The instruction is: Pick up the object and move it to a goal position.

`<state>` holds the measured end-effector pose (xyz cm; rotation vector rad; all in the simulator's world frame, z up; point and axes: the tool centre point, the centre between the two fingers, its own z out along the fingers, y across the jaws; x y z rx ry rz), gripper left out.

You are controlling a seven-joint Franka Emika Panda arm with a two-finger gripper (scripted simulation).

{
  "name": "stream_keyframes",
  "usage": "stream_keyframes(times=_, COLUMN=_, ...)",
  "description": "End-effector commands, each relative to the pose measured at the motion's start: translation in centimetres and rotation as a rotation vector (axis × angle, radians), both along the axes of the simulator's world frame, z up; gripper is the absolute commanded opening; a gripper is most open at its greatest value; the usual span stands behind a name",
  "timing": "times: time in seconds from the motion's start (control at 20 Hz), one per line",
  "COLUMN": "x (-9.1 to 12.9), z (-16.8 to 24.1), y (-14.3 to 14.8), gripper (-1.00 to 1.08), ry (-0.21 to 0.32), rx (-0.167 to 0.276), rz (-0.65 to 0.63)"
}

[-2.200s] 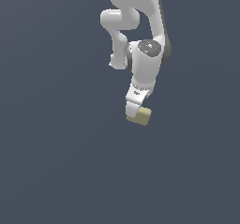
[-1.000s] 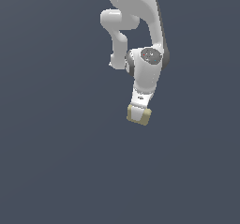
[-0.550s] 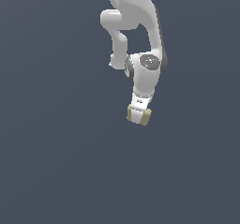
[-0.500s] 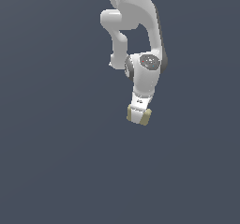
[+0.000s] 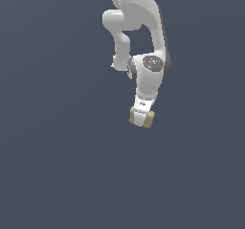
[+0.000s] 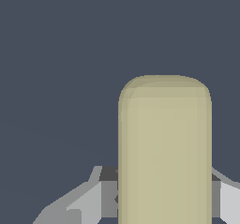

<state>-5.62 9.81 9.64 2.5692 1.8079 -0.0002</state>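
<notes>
The white arm [image 5: 143, 36] reaches down toward 6 o'clock; its gripper [image 5: 141, 119] is closed around the object [image 5: 149, 120].

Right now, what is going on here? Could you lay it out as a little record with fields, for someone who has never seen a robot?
robot: one white arm, seen in the exterior view
object: small khaki block with rounded edges
where the block is: at the arm's tip, in the gripper
fingers: grey fingers sit on either side of the block, closed on it
surroundings: plain dark grey-blue surface; no other items visible
goal position: no marker visible in either view
</notes>
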Motion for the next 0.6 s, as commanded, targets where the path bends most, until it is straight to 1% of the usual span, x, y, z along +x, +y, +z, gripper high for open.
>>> stream_keyframes(times=0.0, x=0.1, z=0.2, y=0.1, gripper=-1.00, ry=-0.001, rx=0.000, rz=0.000)
stream_keyframes(times=0.25, x=0.3, z=1.8, y=0.5, gripper=-1.00, ry=0.000, rx=0.000, rz=0.000)
stream_keyframes(times=0.55, x=1.0, z=5.5, y=1.4, gripper=-1.00, ry=0.000, rx=0.001, rz=0.001)
